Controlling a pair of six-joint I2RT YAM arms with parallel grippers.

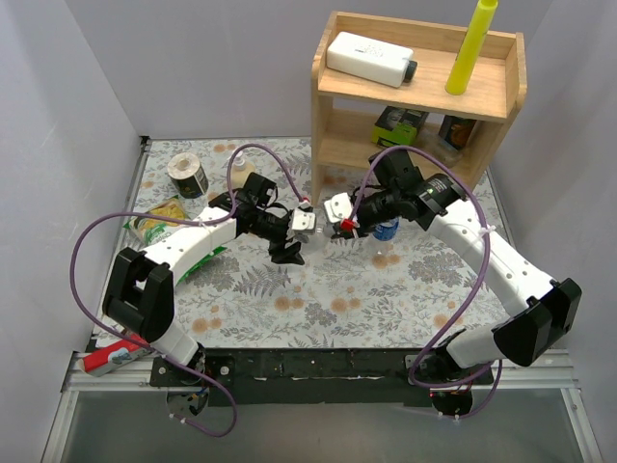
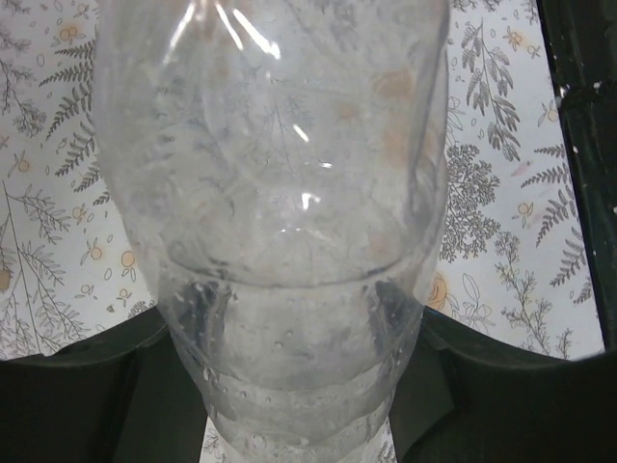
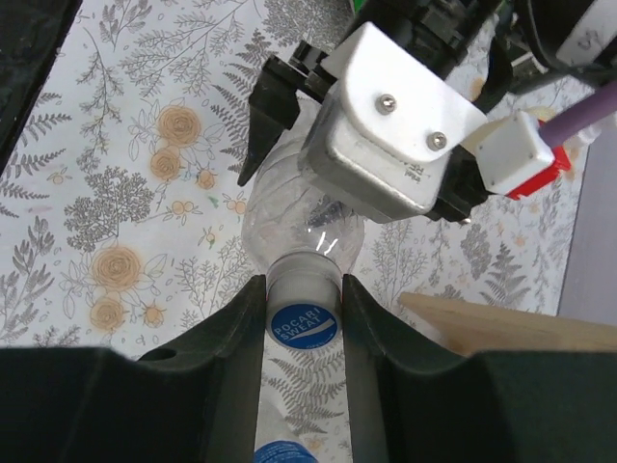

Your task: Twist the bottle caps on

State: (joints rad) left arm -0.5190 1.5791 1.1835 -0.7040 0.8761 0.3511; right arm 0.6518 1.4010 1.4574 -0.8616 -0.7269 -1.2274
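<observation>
Just in front of the wooden shelf (image 1: pixel 416 92), the plain clear bottle (image 2: pixel 289 212) hangs above the counter (image 1: pixel 318 299), neck upward. The left fingers (image 2: pixel 96 381) are clenched around its ribbed, see-through body. The right fingers (image 3: pixel 227 333) grip the blue cap (image 3: pixel 304 325), white-lettered, sitting on the bottle's neck. A corner of the shelf's wood lies close beside the right fingers, while bare floral counter shows on the side away from the shelf. The blue-labelled bottle (image 1: pixel 386 230) stands at the shelf's foot, under the right arm
</observation>
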